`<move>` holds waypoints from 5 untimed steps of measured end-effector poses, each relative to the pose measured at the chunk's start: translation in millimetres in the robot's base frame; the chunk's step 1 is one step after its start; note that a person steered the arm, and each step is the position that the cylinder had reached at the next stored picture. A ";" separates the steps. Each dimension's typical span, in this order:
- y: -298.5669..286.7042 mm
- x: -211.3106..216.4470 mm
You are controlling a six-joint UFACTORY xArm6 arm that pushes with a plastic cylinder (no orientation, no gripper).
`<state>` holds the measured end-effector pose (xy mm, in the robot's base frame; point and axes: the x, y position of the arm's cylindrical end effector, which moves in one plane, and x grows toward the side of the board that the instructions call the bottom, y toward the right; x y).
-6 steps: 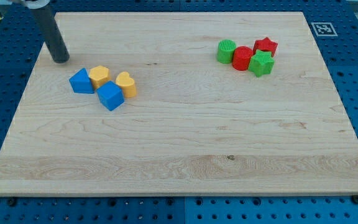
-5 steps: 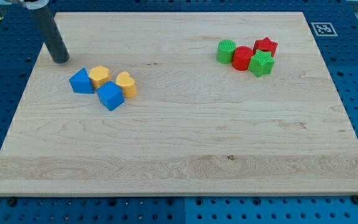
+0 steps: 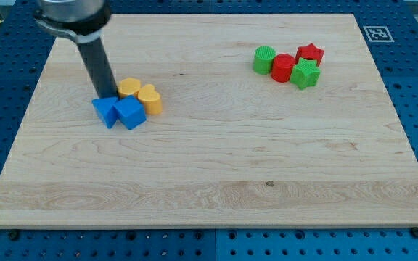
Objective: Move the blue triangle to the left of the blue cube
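**Tip at Blue Triangle: Risk Notes for the Final Placement**

My rig carries no claw, so there is nothing to open or close; the rod ends in my tip, which rests on the table at the upper edge of the blue triangle, apparently touching it.

The blue triangle lies at the view's left of the blue cube, side against side. I judge the goal position essentially reached.

Just above this pair sit a yellow block and a yellow heart; the heart touches the cube's upper right.

Risks from here, as I judge them:

- Further pushing toward the view's bottom could slide the triangle below the cube's row.
- A push angled toward the view's right would drive the triangle into the cube and shift it.
- Drifting my tip rightward would strike the yellow block and disturb the cluster.

The green and red blocks lie well apart, at the view's upper right.
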<state>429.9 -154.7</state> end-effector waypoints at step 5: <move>-43.1 23.1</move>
